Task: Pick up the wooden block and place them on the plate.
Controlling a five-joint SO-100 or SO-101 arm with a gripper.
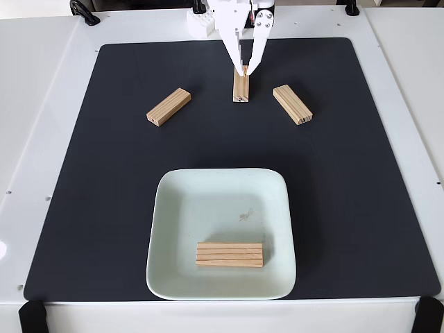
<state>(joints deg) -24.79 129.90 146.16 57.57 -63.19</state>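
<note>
Wooden block count in the fixed view: four, one already lying flat in the plate (220,291) near its front rim (229,254), three on the black mat (104,208) in a loose row near the far edge. Left block (168,106) lies angled, well apart from the others; right block (292,104) also angled; middle block (241,87) points end-on toward the arm. Gripper (245,69), white, comes down from the top of the frame, and its two fingers are shut together over the far end of the middle block, tips right at the wood. Jaws look shut above that end, not around it, but I cannot tell if they are actually touching; no lift visible, block seems to sit flat on the mat. Step in hand, as I judge it: reaching for the second block, so about a quarter of the job is done. Next move likely calls for an opening of the jaws, a firm close, a straight lift, then a carry toward the plate and a release beside the block already there, not on top. Plate sits near the front edge of the mat, well apart from the row. White table (41,104) surrounds the mat.
</note>
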